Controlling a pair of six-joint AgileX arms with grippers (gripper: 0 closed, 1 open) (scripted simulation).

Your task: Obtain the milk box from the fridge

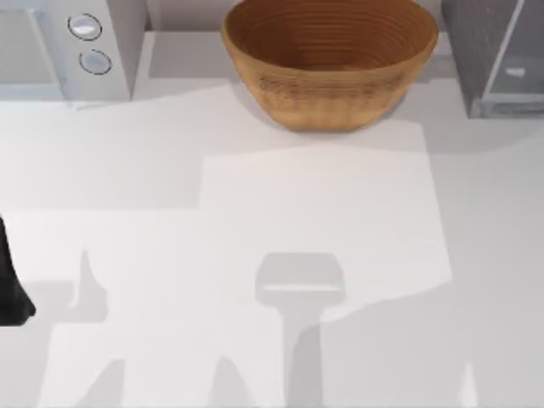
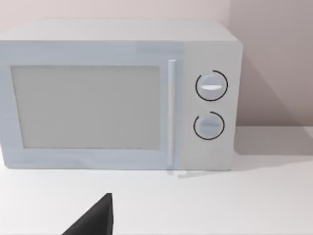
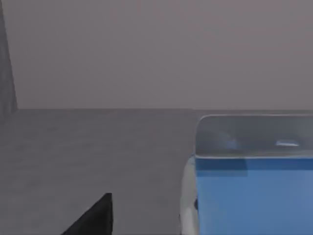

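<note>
Right wrist view: milk box (image 3: 254, 196) sits near, inside the fridge (image 3: 98, 147). Likely light, stiff, smooth; grip its blue sides. Pincer state: cannot tell.

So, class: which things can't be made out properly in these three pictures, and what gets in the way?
- Milk box, right wrist view: cut by the picture's edges.
- Fridge, top view: cut at the right edge.
- Microwave, top view: cut at the left edge.
- Left arm, top view: a dark sliver at the left edge.

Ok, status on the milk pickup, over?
Right gripper inside the fridge, facing the milk box; no grasp seen. Left arm parked at the table's left edge, facing the microwave. Nothing seen blocking the carton.
</note>
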